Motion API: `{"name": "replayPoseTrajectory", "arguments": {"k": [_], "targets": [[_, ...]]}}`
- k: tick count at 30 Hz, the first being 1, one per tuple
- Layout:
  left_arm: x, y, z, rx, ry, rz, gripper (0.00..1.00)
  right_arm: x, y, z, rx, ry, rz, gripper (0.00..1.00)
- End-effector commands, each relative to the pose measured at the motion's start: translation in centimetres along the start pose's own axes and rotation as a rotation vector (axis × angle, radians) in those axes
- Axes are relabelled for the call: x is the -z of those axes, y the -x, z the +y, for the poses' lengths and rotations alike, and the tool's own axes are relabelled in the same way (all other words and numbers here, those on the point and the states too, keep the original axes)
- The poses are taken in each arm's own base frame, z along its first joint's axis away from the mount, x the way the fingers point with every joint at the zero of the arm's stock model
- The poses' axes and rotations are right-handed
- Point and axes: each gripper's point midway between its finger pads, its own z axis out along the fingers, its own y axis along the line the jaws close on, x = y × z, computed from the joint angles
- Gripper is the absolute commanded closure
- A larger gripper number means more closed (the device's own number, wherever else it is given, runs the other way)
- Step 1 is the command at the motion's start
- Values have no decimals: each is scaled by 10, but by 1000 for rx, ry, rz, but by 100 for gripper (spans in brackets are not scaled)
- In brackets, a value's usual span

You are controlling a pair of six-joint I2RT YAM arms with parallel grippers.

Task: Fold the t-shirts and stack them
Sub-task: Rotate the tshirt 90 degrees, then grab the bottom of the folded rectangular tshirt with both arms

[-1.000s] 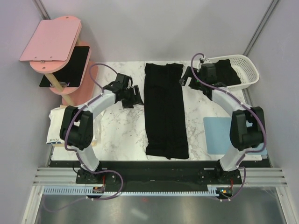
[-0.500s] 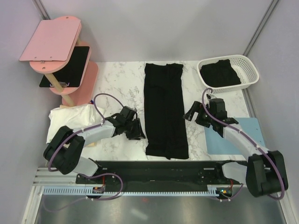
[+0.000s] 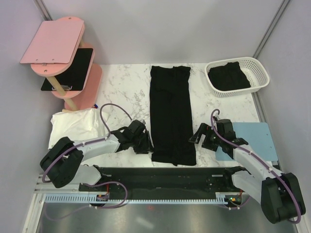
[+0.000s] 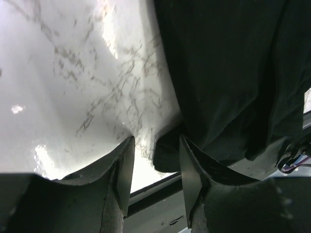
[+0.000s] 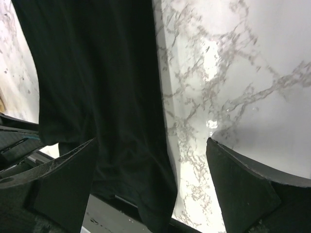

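We see the black t-shirt (image 3: 170, 107) lying long axis front-to-back, left gripper (image 3: 144, 143) and right gripper (image 3: 196, 139) flanking its near hem corners, both jaws spread, empty.

A black t-shirt (image 3: 172, 116) is seen on a white counter (image 3: 126, 87) veined in grey. A white basket (image 3: 261, 72) is set at the far right corner, a pink shelf (image 3: 51, 41) at the far left, and a pale blue mat (image 3: 257, 136) at the right edge.
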Motion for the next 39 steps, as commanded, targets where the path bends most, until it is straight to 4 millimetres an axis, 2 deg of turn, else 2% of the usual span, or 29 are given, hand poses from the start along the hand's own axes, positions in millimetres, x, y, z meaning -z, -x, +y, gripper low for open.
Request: {"name": "replayPoseTrajectory", "arguments": {"k": [1, 6, 8, 16, 28, 39], "targets": [[7, -3, 7, 60, 26, -54, 51, 3, -17, 1, -27, 23, 26, 2], [18, -8, 26, 97, 54, -106, 51, 6, -34, -7, -42, 22, 55, 2], [26, -8, 26, 99, 39, -128, 51, 7, -36, -7, -46, 26, 54, 2], [33, -8, 8, 67, -26, -134, 50, 7, -43, -9, -58, 24, 74, 2], [15, -25, -5, 41, -31, -75, 51, 6, -49, -10, -54, 23, 107, 2], [3, -29, -5, 42, -12, -73, 52, 15, -78, -17, -91, 21, 207, 2]]}}
